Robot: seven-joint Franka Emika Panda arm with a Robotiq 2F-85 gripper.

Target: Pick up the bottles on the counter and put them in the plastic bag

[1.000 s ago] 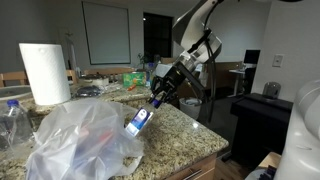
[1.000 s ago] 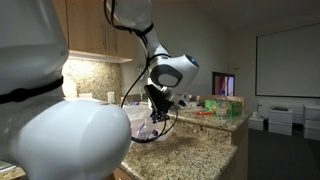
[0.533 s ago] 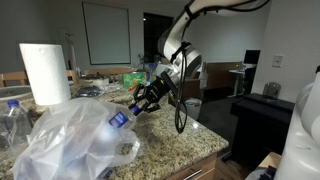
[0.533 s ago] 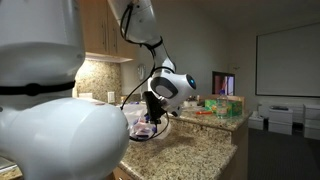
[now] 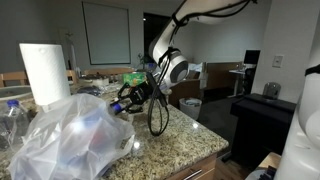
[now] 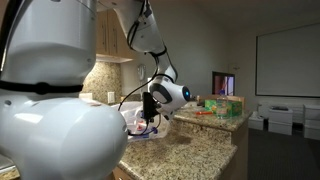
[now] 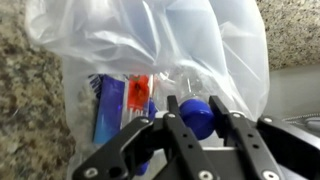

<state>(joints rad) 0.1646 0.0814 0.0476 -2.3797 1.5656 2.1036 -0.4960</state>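
Crinkled translucent plastic bag [image 7: 150, 40] on speckled counter [image 7: 25, 100], gripper [image 7: 195, 106] fingers pinching 1 clear blue-capped bottle [image 7: 198, 122]

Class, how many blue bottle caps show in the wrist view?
1: the blue cap sits between the claw's fingers, at the bag's mouth. Others may be hidden inside the bag.

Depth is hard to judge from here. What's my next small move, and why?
Probably open the jaws: the gripper holds a blue-capped bottle right at the plastic bag, where other bottles already lie, so it should drop in beside them.
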